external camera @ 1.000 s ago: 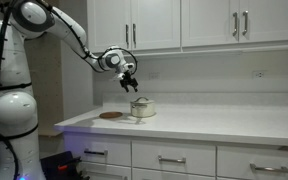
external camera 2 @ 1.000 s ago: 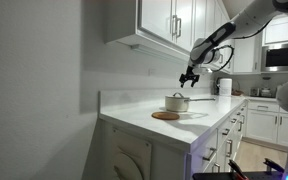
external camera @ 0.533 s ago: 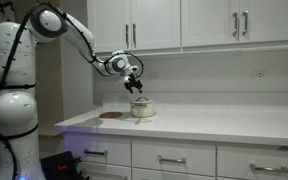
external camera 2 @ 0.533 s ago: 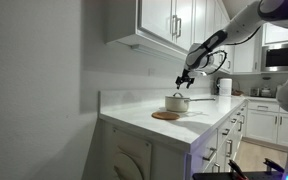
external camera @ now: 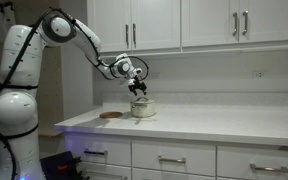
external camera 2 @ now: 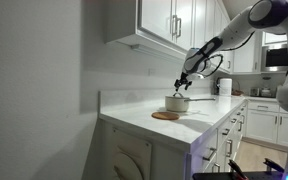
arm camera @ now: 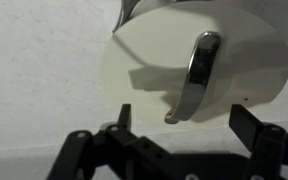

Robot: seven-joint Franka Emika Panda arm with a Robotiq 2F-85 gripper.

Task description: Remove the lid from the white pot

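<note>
I've got the claw (external camera: 139, 88) hanging just above the pot (external camera: 142, 109), which sits on the counter (external camera: 234, 124) near the back wall, with a flat brown disc (external camera: 110, 115) just beside it. The lid (arm camera: 144, 60) is on the pot. On the wrist camera the fingers (arm camera: 125, 120) are spread wide and empty, one on either side of the lid's metal handle (arm camera: 196, 70) (a curved bar, as I see it). I can't tell whether the tips touch the lid.
</note>
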